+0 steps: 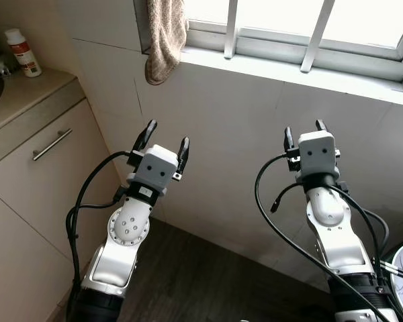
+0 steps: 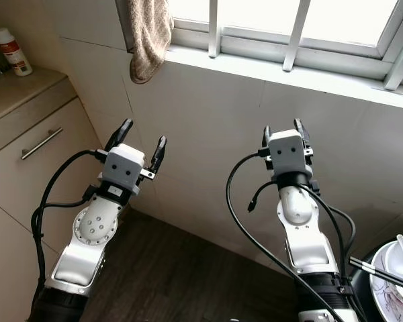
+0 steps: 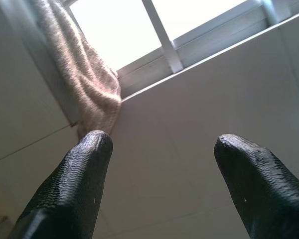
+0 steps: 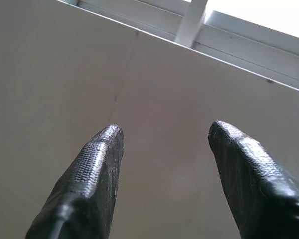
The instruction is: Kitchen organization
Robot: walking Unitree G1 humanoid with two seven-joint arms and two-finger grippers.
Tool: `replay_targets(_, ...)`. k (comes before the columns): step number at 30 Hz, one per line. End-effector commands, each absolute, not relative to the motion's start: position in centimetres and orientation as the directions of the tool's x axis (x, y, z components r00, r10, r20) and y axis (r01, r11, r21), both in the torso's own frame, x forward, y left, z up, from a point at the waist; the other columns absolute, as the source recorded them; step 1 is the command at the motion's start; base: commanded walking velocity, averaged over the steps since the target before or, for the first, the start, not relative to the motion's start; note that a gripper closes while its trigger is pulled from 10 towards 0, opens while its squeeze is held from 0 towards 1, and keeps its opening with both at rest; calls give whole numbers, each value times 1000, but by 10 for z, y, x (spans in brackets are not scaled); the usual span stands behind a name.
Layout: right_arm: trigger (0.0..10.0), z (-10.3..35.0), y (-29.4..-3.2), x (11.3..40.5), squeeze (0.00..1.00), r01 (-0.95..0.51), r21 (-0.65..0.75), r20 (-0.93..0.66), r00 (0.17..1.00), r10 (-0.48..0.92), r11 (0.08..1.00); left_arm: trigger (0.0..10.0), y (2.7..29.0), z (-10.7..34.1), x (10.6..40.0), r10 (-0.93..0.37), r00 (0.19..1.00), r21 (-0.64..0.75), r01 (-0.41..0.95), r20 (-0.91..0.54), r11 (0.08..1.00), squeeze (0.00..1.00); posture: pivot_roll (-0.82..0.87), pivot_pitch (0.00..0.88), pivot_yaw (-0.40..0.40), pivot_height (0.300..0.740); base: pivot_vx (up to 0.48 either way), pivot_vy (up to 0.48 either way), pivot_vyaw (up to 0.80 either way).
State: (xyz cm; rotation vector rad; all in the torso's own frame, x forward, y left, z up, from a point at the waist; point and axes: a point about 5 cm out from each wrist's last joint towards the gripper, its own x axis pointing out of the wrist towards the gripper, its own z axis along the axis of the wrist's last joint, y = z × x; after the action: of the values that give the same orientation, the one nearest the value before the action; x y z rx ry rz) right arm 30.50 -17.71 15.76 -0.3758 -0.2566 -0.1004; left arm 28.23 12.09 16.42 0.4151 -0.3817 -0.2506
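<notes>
Both arms are raised before a tiled wall under a barred window, with nothing yet in hand: the kitchen tidy-up looks to be at its approach stage, no item picked out. The left end effector (image 1: 165,139) has its two black fingers spread wide and released, gripping nothing and touching nothing; its wrist view looks up between the fingertips (image 3: 92,144) at bare tile. The right end effector (image 1: 303,133) is likewise parted and empty, clear of the wall.

A beige towel (image 1: 164,40) hangs from the window sill (image 1: 282,70) above and just to the outer side of the left end effector, apart from it. Farther out on that side, well apart, a white bottle with a red label (image 1: 22,52) stands on the tabletop (image 1: 27,94) over a drawer with a bar handle (image 1: 52,144). Below and outside the right end effector sits a white bowl (image 2: 396,275) of dishes.

The next move likely calls for choosing one of these, turning toward it, and reaching with fingers kept apart.
</notes>
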Motion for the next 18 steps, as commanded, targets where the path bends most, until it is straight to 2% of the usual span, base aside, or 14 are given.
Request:
replay_targets(1, 10000, 164, -180, 304, 0, 168, -349, 289, 955, -65, 922, 10000, 118, 165, 284, -326, 892, 435, 171, 312, 884, 0, -93, 0, 16, 740, 0, 0, 0)
replay_targets(10, 10000, 174, -205, 305, 0, 258, -361, 305, 941, -148, 896, 10000, 110, 162, 291, -348, 885, 426, 198, 310, 883, 0, -141, 0, 22, 740, 0, 0, 0)
replay_targets(18, 10000, 173, -193, 306, 0, 205, -393, 298, 951, -86, 896, 10000, 107, 159, 291, -355, 888, 407, 220, 293, 887, 0, -137, 0, 20, 740, 0, 0, 0)
